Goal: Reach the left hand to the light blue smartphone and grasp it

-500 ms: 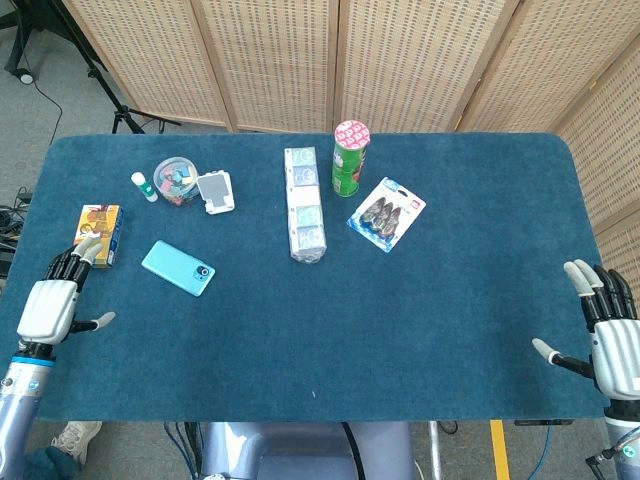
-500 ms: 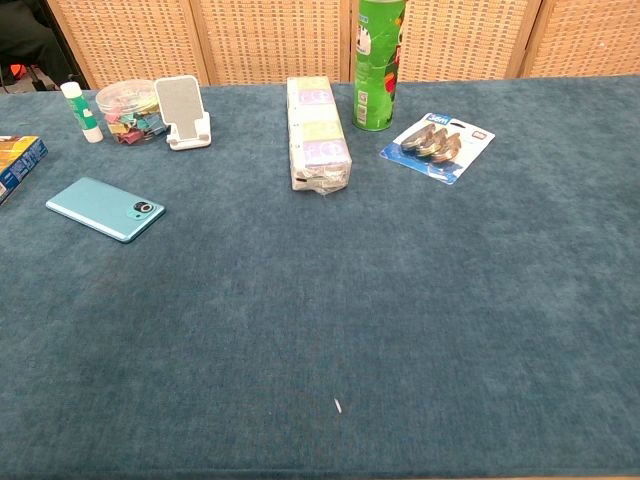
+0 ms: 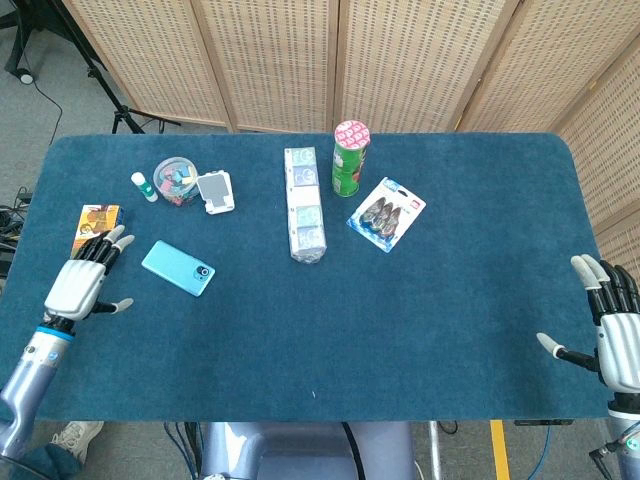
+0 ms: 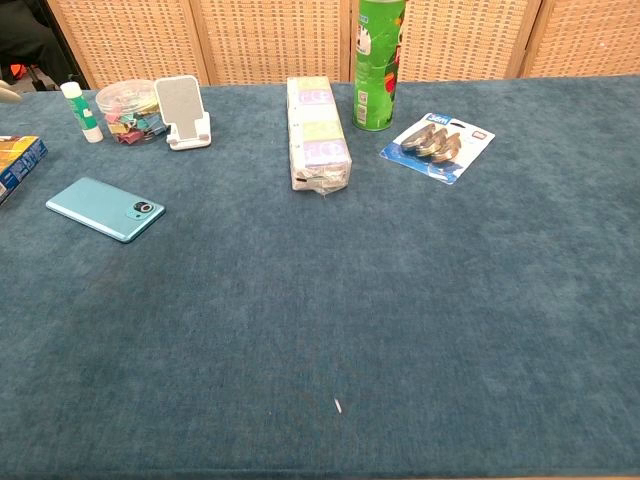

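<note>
Left hand (image 3: 84, 282) hovers over the left edge of the blue table (image 3: 420, 330), fingers spread, thumb out to the side, holding nothing; it sits near but apart from the light blue smartphone (image 3: 178, 268), which is to its right; in the chest view the hand barely shows, if at all. Smartphone lies flat on the cloth, camera side up, angled, lens toward the near-right end; nothing touching it; chest view shows it at far left (image 4: 105, 209). Small orange box (image 3: 97, 226) just beyond the left hand's fingertips; can't tell whether they touch. Right hand (image 3: 615, 325) at the table's right edge, fingers apart and extended, empty; well apart from everything. Back left: glue stick (image 3: 144, 186) upright, beside a clear tub of coloured clips (image 3: 176, 180); white phone stand (image 3: 215, 192) just right of the tub. Centre: long wrapped pack of boxes (image 3: 304, 203) lying lengthwise; green canister (image 3: 349, 158) upright beside it; blister pack (image 3: 386, 214) flat, right of the canister.
</note>
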Controlling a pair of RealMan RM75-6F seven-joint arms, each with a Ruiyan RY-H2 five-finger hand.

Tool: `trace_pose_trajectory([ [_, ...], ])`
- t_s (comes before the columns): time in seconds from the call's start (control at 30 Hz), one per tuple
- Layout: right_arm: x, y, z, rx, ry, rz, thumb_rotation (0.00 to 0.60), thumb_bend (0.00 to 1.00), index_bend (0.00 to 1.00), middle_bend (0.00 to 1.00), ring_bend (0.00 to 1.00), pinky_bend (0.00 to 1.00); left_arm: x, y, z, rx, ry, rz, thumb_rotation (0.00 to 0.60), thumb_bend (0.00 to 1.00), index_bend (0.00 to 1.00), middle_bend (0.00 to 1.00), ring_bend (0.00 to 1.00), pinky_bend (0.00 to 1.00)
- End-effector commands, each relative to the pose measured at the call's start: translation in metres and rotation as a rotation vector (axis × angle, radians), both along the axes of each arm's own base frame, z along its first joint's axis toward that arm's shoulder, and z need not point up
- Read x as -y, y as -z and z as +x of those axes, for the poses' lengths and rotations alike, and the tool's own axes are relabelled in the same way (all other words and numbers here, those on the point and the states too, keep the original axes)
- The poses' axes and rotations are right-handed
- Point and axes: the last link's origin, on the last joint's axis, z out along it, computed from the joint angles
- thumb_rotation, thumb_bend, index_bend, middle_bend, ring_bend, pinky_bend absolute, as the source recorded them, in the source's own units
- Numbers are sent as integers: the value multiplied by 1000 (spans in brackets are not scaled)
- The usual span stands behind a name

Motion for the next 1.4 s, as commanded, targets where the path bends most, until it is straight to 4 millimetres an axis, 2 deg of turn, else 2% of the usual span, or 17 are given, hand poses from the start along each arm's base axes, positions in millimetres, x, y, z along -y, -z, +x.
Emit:
trace_pose_trajectory([
  [0.03,3,0,-2,-4,14,-5,600,0,36,0,0,0,-42,31,11,-76,19,-83,600,1,151,0,0,110],
  [0.27,9,1,-8,-17,51,-10,600,0,36,0,0,0,-64,49,17,-147,60,-120,600,16,178,9,14,131],
  [0.67,12,3,-11,-19,70,-2,600,0,36,0,0,0,-64,64,11,-182,66,-175,600,71,184,21,18,134],
  [0.97,13,6,-11,-24,71,8,600,0,36,0,0,0,-70,74,17,-197,73,-190,600,277,214,36,31,147],
  [1.13,13,7,-11,-26,71,12,600,0,36,0,0,0,-69,78,18,-224,84,-209,600,478,289,152,112,218],
  [1.23,13,8,-11,-27,71,15,600,0,36,0,0,0,-69,80,17,-247,86,-224,600,586,321,178,132,235],
  [1.4,12,7,-11,-26,69,12,600,0,36,0,0,0,-65,74,13,-291,108,-235,600,708,355,250,196,289],
])
